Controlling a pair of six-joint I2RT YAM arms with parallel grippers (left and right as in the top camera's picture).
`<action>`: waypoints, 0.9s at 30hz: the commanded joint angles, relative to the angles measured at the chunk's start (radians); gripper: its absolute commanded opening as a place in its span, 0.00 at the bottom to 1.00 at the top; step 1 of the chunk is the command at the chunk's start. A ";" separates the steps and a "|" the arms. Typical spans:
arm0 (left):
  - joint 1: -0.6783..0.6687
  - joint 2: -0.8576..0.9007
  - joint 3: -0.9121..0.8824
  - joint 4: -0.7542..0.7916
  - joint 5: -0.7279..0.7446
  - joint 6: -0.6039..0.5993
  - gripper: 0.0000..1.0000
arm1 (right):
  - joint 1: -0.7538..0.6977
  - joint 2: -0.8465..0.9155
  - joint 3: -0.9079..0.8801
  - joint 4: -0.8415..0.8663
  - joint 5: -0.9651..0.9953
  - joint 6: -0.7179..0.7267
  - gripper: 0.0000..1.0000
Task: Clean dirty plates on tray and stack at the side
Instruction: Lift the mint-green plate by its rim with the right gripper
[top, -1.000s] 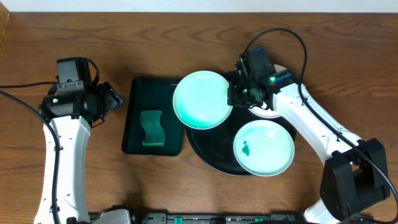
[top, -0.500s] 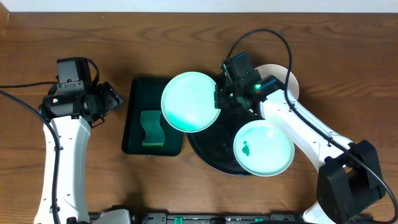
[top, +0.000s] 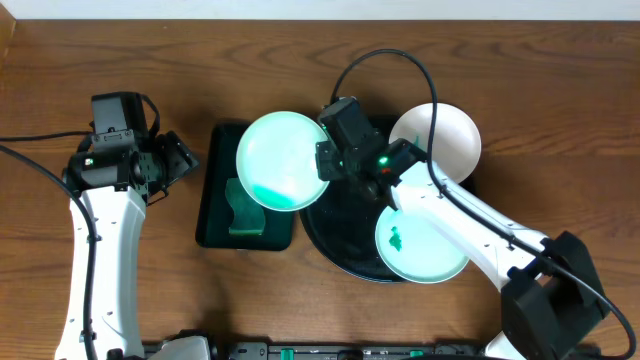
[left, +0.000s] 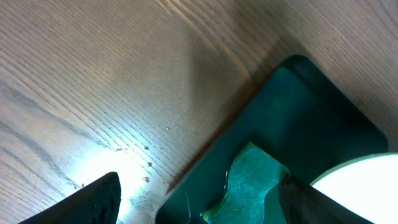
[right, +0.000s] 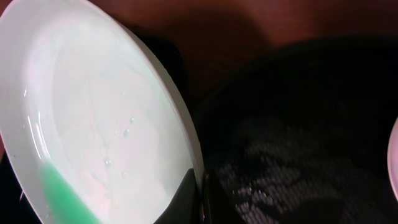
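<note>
the right gripper is pinching a tilted mint-green plate by its rim, at ten o'clock off the black tray. that thin grip could slip, spilling green liquid. the left gripper is gaping empty.

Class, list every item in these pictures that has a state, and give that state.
held plate: in the air, tilted, green liquid pooled at one edge.
smeared plate: on the black tray, dirty.
white plate: green smear showing.
sponge: lying in the green tray.
left gripper: open, empty.
right gripper: shut on held plate.
</note>
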 joint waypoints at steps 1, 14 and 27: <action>0.004 -0.002 0.017 -0.004 -0.009 0.006 0.81 | 0.022 0.013 0.022 0.037 0.073 0.019 0.01; 0.004 -0.002 0.017 -0.004 -0.009 0.006 0.81 | 0.020 0.095 0.048 0.232 0.201 -0.005 0.01; 0.004 -0.002 0.017 -0.004 -0.009 0.006 0.81 | 0.027 0.132 0.051 0.391 0.309 -0.134 0.01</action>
